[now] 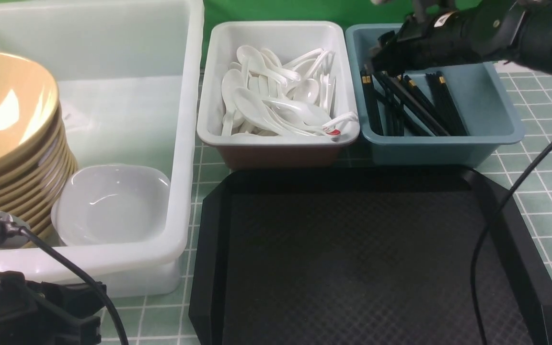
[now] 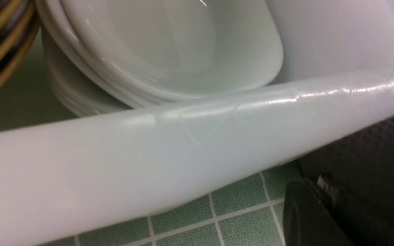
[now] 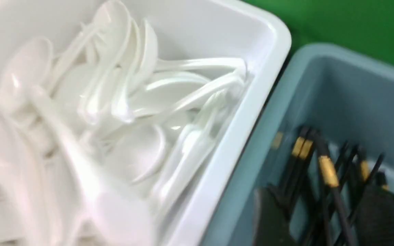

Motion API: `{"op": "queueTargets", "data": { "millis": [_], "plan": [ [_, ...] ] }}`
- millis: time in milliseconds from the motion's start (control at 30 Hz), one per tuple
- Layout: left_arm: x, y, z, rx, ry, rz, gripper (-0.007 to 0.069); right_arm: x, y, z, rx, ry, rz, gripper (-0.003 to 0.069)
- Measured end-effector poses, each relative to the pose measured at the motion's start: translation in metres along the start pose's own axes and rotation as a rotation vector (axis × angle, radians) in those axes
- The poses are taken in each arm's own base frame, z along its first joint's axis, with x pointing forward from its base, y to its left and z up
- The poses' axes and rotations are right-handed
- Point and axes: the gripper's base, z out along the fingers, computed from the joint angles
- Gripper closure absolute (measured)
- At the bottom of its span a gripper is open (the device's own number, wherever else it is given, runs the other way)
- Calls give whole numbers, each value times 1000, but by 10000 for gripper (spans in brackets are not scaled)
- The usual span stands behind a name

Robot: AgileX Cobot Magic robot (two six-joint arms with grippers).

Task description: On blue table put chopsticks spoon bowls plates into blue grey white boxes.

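The blue box (image 1: pixel 491 105) at the back right holds several black chopsticks (image 1: pixel 415 103) with gold bands. My right gripper (image 1: pixel 375 60) hangs over the box's far left part. In the right wrist view it (image 3: pixel 323 218) is open, its fingers (image 3: pixel 268 218) set either side of chopsticks (image 3: pixel 327 167) lying in the box below. The middle white box (image 1: pixel 276 33) is full of white spoons (image 1: pixel 276 103). The large white box (image 1: pixel 180 143) on the left holds stacked yellow plates (image 1: pixel 12 134) and white bowls (image 1: pixel 113 203). My left gripper (image 2: pixel 323 191) is shut and empty, low outside that box's near wall (image 2: pixel 183 136).
A black tray (image 1: pixel 362 258) lies in front of the boxes, with nothing on it. My right arm's cable (image 1: pixel 511 201) hangs across the tray's right side. The table has a green checked cloth (image 1: pixel 544 187). A green backdrop stands behind the boxes.
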Motion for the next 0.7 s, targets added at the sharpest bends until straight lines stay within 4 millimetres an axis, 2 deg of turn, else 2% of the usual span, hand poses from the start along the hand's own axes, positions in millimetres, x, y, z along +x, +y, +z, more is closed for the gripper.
{"op": "queueTargets", "data": {
  "millis": [100, 133, 233, 267, 300, 333, 367, 433, 467, 500, 567, 700],
  "plan": [
    [0, 0, 0, -1, -2, 0, 620, -18, 7, -39, -46, 20, 1, 295],
    [0, 0, 0, -2, -3, 0, 620, -23, 9, -54, -59, 23, -13, 337],
    [0, 0, 0, -2, -3, 0, 620, -44, 18, -119, -101, 9, -114, 510],
    [0, 0, 0, -2, -3, 0, 620, -45, 21, -133, -108, 6, -131, 543],
    [0, 0, 0, -2, -3, 0, 620, -48, 24, -162, -108, -24, -155, 589],
    [0, 0, 0, -2, -3, 0, 620, -50, 25, -172, -106, -40, -159, 594],
    [0, 0, 0, -2, -3, 0, 620, -46, 30, -201, -100, -72, -171, 617],
    [0, 0, 0, -2, -3, 0, 620, -31, 36, -241, -81, -131, -176, 620],
    [0, 0, 0, -2, -3, 0, 620, -27, 37, -256, -68, -167, -178, 620],
    [0, 0, 0, -2, -3, 0, 620, -14, 40, -272, -49, -205, -175, 620],
    [0, 0, 0, -2, -3, 0, 620, 8, 43, -288, -23, -252, -171, 620],
    [0, 0, 0, -2, -3, 0, 620, 77, 48, -312, 77, -380, -198, 620]
  ]
}}
